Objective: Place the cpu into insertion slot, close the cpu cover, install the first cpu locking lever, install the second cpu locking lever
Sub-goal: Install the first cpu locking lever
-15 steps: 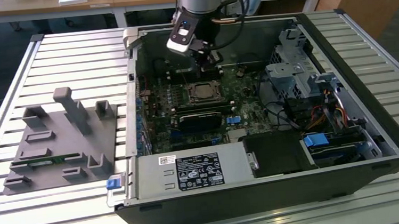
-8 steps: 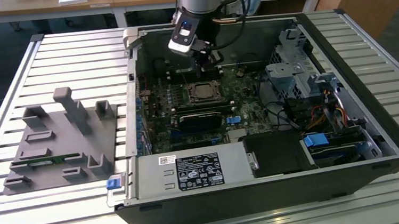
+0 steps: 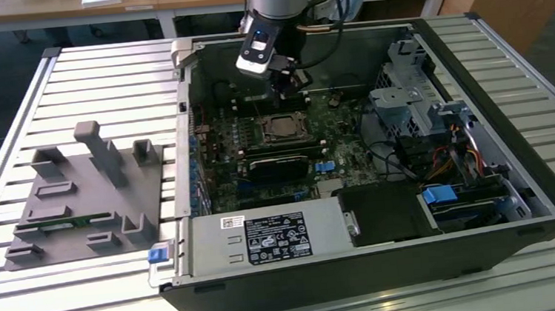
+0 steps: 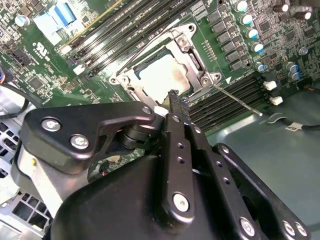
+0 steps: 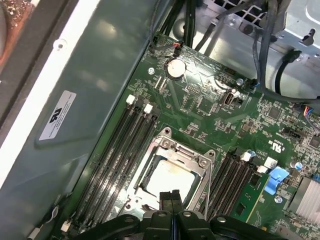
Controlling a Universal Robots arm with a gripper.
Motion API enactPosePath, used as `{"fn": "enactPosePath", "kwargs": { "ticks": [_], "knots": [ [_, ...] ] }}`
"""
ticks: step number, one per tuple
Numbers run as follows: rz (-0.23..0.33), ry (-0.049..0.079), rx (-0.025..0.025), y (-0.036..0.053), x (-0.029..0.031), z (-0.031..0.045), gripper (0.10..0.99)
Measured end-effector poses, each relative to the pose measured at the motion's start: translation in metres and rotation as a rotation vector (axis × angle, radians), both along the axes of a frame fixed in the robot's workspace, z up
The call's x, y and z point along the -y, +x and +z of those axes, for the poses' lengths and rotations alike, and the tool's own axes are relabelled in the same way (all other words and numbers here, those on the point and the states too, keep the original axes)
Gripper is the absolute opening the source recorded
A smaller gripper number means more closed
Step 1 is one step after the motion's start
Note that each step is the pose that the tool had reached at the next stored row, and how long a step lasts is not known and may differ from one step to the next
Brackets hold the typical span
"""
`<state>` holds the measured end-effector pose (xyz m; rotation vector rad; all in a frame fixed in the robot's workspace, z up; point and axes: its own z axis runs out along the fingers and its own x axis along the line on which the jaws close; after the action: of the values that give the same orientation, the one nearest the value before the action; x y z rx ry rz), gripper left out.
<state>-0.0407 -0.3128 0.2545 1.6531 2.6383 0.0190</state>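
cpu point(image 5: 172, 179) inside insertion slot point(image 5: 144, 175) on motherboard point(image 5: 210, 115)

Bright even light w/ soft glare on case wall point(image 5: 107, 35), shadows mild.

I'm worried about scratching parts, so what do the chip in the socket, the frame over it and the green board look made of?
The chip shows a pale, matte metal face, likely plated metal. The frame looks like bare silver sheet metal, judging by bright glinting edges. The board seems green lacquered circuit laminate, probably fibreglass; glossy with fine traces.
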Motion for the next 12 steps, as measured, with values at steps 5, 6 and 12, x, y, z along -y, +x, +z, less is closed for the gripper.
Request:
{"fn": "enactPosePath", "kwargs": {
  "ticks": [5,6,12],
  "knots": [
    [0.021,0.000,0.0000,0.0000,0.0000,0.0000,0.106],
    [0.024,0.000,0.0000,0.0000,0.0000,0.0000,0.106],
    [0.048,0.000,0.0000,0.0000,0.0000,0.0000,0.106]
  ]
}}
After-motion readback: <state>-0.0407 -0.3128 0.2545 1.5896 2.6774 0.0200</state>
